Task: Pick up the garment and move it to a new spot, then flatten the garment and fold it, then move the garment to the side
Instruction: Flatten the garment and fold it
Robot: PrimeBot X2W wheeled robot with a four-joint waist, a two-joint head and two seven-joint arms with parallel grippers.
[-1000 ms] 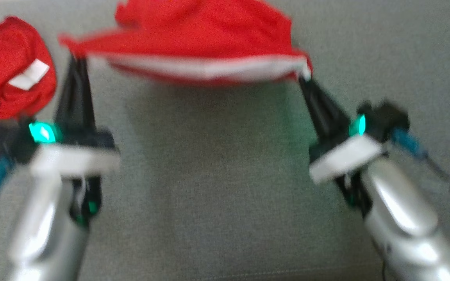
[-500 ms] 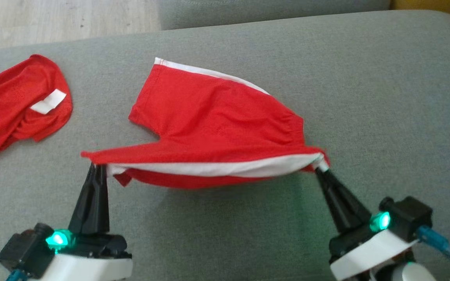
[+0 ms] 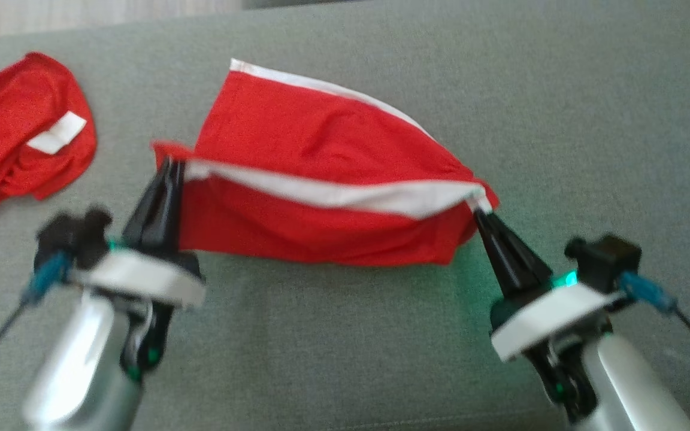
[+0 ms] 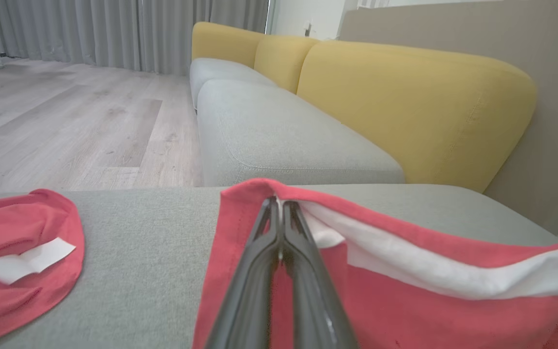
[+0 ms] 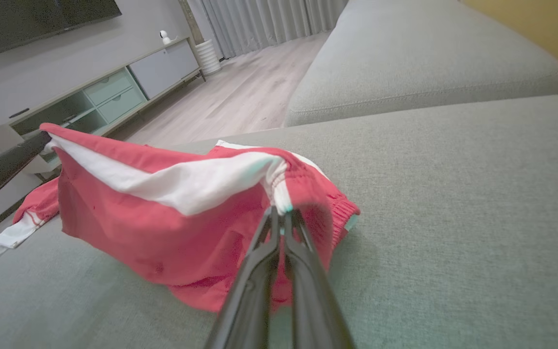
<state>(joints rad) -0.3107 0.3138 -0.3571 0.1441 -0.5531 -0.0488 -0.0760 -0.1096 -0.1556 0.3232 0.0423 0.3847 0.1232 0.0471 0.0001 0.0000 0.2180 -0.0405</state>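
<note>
**Garment held taut by one edge, fold not yet laid**

The garment, red shorts with a white side stripe, sits mid-cushion, nearer the far edge than the near one. Its far half rests on the cushion. Its near edge is lifted clear and stretched between the two grippers.

The left gripper has its fingers pressed together on the left end of the striped edge, at the leg hem. The right gripper is likewise pinched tight on the right end, where the stripe meets the gathered waistband. A loose panel of red hangs from the held edge down to the cushion.

The long axis runs left to right, roughly parallel to the cushion's near edge. The right end sits a little nearer the robot than the left. The waistband points to the cushion's right and the leg openings to its left, with the far leg's white hem angled toward the far left.

As for progress, the pick-up looks done, with both ends gripped and the cloth under tension. I judge this to be the flattening or the start of the fold, since one half lies flat and the other is in the air. Laying it down, smoothing it and moving it aside remain. A red cloth lies at the cushion's left edge, well apart
</note>
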